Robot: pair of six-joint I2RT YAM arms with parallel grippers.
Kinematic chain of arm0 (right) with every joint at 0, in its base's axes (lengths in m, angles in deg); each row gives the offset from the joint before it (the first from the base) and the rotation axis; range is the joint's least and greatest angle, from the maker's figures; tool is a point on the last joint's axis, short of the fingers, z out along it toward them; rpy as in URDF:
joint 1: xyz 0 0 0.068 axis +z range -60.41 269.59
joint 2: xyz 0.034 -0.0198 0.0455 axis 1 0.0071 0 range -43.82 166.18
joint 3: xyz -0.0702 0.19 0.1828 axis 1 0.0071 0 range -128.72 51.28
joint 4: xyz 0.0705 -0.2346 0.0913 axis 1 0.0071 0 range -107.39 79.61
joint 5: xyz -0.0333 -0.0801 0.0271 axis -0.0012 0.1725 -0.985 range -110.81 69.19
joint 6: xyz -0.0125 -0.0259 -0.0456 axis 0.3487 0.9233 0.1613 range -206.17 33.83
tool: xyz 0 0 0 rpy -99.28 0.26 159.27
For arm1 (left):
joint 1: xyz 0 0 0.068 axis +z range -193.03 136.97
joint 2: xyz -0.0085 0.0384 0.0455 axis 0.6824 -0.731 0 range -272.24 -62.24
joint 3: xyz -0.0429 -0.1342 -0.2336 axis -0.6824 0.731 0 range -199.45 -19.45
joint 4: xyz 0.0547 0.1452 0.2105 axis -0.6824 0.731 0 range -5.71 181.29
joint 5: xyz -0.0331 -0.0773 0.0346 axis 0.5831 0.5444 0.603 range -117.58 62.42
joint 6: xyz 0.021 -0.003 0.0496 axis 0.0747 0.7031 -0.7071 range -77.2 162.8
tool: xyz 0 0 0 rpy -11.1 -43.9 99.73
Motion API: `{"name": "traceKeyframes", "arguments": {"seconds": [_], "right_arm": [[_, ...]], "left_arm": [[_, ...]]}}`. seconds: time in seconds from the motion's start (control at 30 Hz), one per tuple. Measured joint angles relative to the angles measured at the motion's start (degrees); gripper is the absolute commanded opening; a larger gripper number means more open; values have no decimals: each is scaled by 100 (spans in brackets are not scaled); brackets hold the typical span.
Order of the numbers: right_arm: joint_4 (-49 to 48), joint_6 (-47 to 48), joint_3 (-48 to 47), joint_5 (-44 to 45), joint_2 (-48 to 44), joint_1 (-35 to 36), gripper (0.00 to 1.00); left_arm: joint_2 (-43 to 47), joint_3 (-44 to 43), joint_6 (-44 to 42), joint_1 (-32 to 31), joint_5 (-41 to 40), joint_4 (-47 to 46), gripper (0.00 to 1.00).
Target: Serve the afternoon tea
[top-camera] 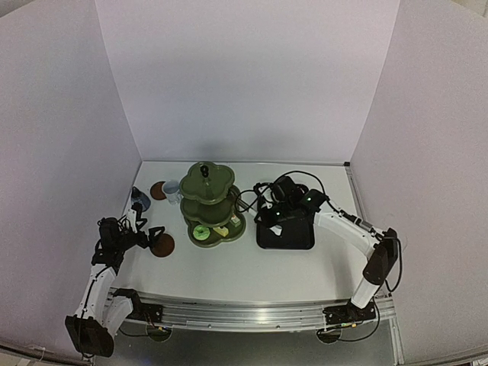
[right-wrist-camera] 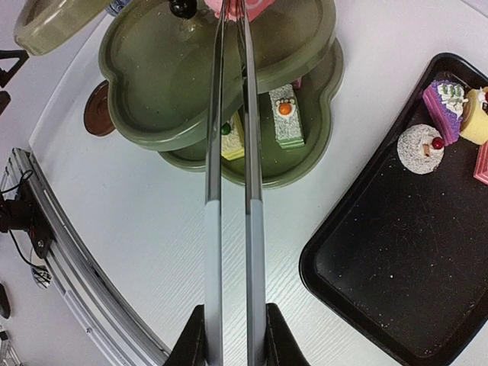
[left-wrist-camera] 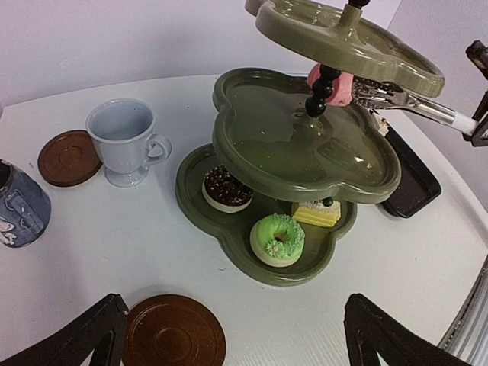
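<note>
The olive three-tier stand [top-camera: 211,202] stands mid-table. My right gripper [right-wrist-camera: 233,335] is shut on the thin metal tongs [right-wrist-camera: 232,191], which pinch a pink cake [left-wrist-camera: 341,88] just above the stand's middle tier [left-wrist-camera: 305,145]. On the bottom tier lie a chocolate cake [left-wrist-camera: 226,188], a green doughnut [left-wrist-camera: 278,239], a yellow slice [left-wrist-camera: 318,213] and a green slice [right-wrist-camera: 287,118]. A white mug [left-wrist-camera: 126,141] sits beside one brown coaster [left-wrist-camera: 69,156], with the blue-grey pot [left-wrist-camera: 19,206] to their left. My left gripper [left-wrist-camera: 235,313] is open and holds nothing, just left of the second coaster [left-wrist-camera: 174,332].
The black tray [right-wrist-camera: 366,290] lies right of the stand with a white round cake [right-wrist-camera: 420,149], a purple one [right-wrist-camera: 444,99] and others at its far end. White walls enclose the table on three sides. A metal rail [top-camera: 244,313] runs along the near edge.
</note>
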Motion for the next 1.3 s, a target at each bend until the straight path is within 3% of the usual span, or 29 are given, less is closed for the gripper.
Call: {"name": "traceKeyframes", "arguments": {"seconds": [0.33, 0.5, 0.6, 1.0, 1.3], "right_arm": [[-40, 138, -126, 17, 316, 0, 0], [-59, 138, -126, 50, 321, 0, 18], [-61, 124, -126, 56, 321, 0, 23], [-73, -25, -93, 95, 285, 0, 25], [-53, -133, 178, 205, -244, 0, 25]], "left_arm": [[13, 0, -25, 2, -47, 37, 100], [13, 0, -35, 0, -73, 87, 100], [13, 0, -36, 1, -102, 86, 100], [13, 2, -93, 0, -134, 87, 100], [11, 2, -176, 1, -146, 85, 100]]}}
